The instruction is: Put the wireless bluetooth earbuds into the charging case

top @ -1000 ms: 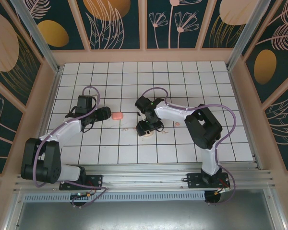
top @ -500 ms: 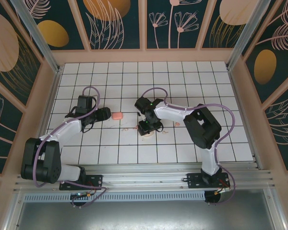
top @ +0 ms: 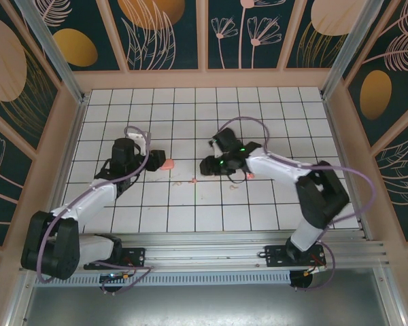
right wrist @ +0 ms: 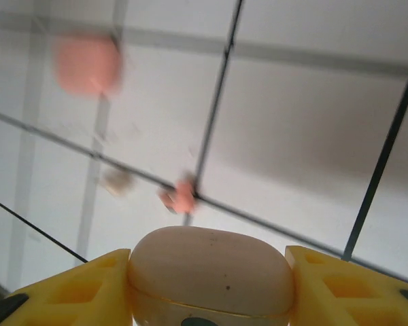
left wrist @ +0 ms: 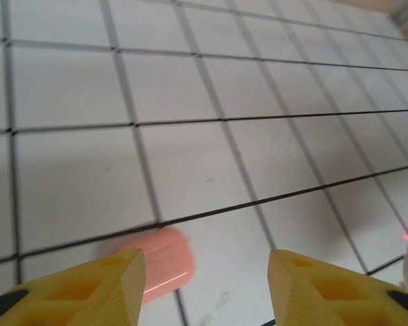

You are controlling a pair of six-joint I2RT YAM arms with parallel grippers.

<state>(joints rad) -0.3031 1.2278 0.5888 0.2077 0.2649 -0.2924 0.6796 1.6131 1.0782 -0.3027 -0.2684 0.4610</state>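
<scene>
left pincer (left wrist: 205, 272): jaws apart | right pincer (right wrist: 211, 280): clamping beige case (right wrist: 211, 258)

Pink case (left wrist: 164, 261), beige case (right wrist: 211, 270), pinkish-red earbud (right wrist: 182, 195), white table (top: 190, 109) with black grid.

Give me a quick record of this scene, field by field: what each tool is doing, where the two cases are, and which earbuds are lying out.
left tool: open, nothing between its fingers, well above the table
right tool: shut on the beige case
pink case: lying on the table, just beyond the left tool's left finger, not gripped
loose earbuds: one pinkish-red bud and one pale bud, apart on the table, past the beige case
</scene>
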